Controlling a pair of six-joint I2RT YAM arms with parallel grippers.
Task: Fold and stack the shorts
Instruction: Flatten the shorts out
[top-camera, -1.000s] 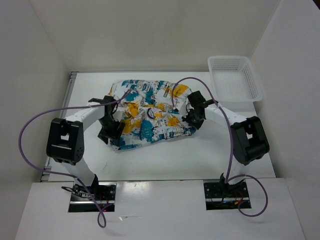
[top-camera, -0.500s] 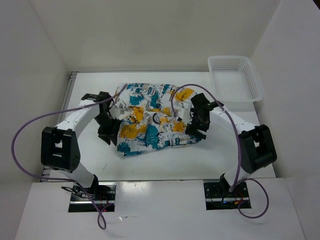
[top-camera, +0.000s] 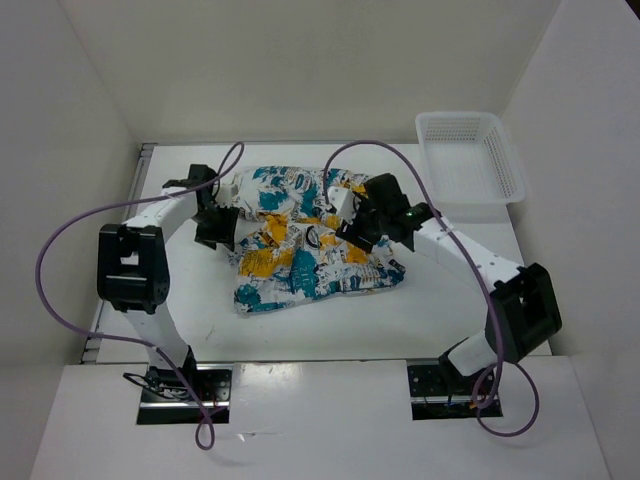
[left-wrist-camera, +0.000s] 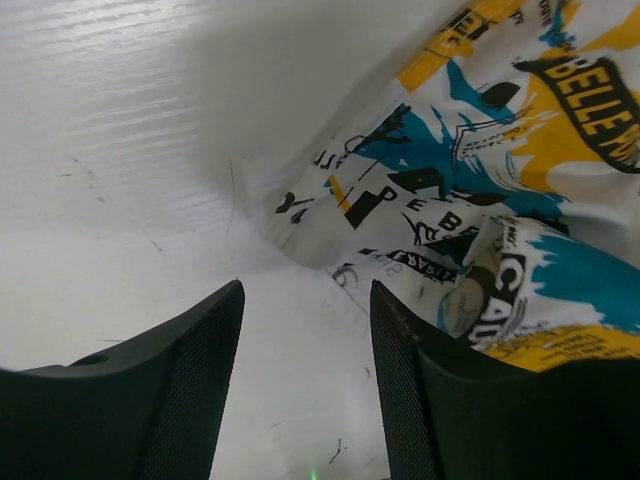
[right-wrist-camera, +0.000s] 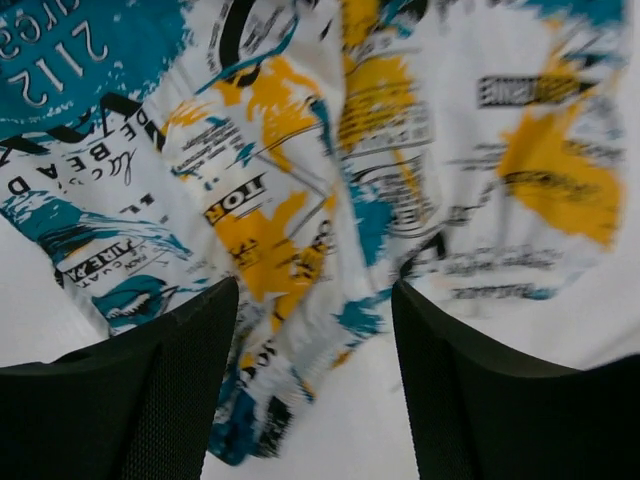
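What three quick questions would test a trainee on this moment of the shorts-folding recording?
1. True or false: the basket has shorts in it.
2. Where is the left claw? A, above the middle of the shorts; B, over bare table beside the left edge of the shorts; C, inside the basket.
3. Fill in: the right claw, above the shorts, is ___ (open or shut).
Key: 1 false, the basket is empty and the shorts lie on the table; 2 B; 3 open.
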